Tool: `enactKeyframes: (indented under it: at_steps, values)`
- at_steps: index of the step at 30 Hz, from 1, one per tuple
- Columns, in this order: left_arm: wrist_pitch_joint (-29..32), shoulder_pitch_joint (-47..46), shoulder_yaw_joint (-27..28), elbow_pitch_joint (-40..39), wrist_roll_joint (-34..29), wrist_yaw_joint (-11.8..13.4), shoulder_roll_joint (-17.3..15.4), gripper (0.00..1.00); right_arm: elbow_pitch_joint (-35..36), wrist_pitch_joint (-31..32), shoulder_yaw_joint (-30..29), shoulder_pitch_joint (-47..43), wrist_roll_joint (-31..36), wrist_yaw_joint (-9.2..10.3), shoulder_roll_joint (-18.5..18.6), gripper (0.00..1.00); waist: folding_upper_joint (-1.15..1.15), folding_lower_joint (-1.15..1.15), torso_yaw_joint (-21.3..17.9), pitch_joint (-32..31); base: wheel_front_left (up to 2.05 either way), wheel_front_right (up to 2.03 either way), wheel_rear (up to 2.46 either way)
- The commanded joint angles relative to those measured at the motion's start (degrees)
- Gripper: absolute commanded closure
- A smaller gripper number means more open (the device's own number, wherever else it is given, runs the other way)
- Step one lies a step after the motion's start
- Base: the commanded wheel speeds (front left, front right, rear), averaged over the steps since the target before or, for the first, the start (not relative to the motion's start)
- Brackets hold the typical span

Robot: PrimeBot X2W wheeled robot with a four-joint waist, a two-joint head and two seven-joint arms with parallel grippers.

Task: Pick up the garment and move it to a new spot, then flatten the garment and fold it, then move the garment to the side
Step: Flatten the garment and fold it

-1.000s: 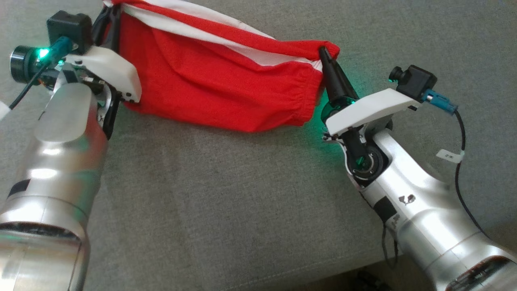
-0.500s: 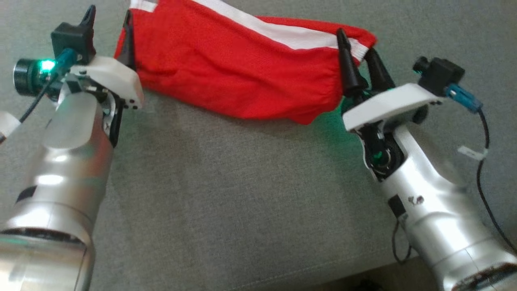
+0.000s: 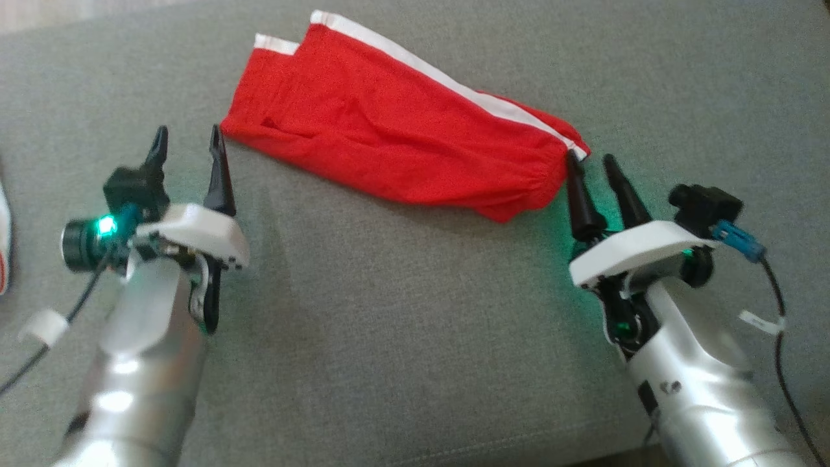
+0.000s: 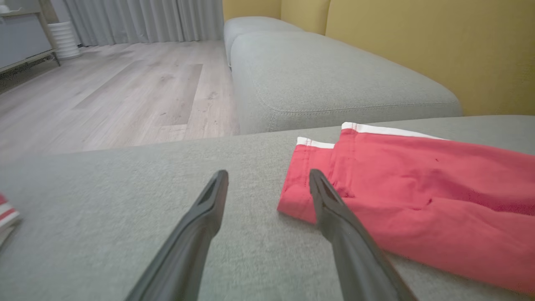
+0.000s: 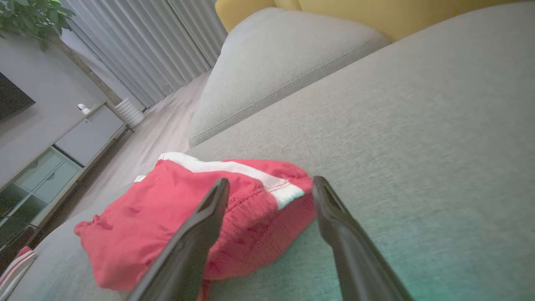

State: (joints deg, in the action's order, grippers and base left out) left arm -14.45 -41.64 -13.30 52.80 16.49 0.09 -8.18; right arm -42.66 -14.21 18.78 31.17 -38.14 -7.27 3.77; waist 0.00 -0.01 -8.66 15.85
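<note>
Left hand point(image 3: 187, 133) parted beside garment point(image 3: 389, 143), right hand point(image 3: 589, 157) likewise, striped cloth point(image 4: 6, 211) apart

Grey sofa cushions point(image 4: 334, 83) sit before a yellow backrest point(image 4: 418, 42), with pale wood floor point(image 4: 125, 92) and grey curtains point(image 4: 146, 21) beyond.

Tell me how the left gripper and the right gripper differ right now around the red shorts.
The left gripper sits by the hemmed leg end of the red shorts; the right gripper sits by their gathered waistband end. In the head view the left gripper's fingers are spread wider than the right gripper's. Both are open and hold nothing; the shorts lie on the grey cushion.
</note>
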Motion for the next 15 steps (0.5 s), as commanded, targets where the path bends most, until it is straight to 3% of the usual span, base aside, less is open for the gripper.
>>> enactKeyframes:
  at_steps: [1,10,15]
  values:
    - [-0.54,0.75,2.04,-2.69,-0.61,0.77,-1.60,0.00,1.95,-0.78,-0.21,-1.06,1.40,-0.22,-0.85,0.00,0.00,0.01,0.47,-1.10,0.00,0.00,0.00]
    - [-0.54,18.34,6.93,-14.41,-3.25,2.07,1.35,0.00,8.19,-0.78,-11.18,-12.50,17.39,-0.22,-0.87,0.00,0.00,0.01,1.83,-9.23,0.00,0.00,0.00]
    - [-0.54,27.00,9.35,-19.61,-4.83,2.47,3.06,0.00,10.45,-0.78,-14.02,-19.06,19.49,-0.22,-0.88,0.00,0.00,0.01,2.80,-13.51,0.00,0.00,0.00]
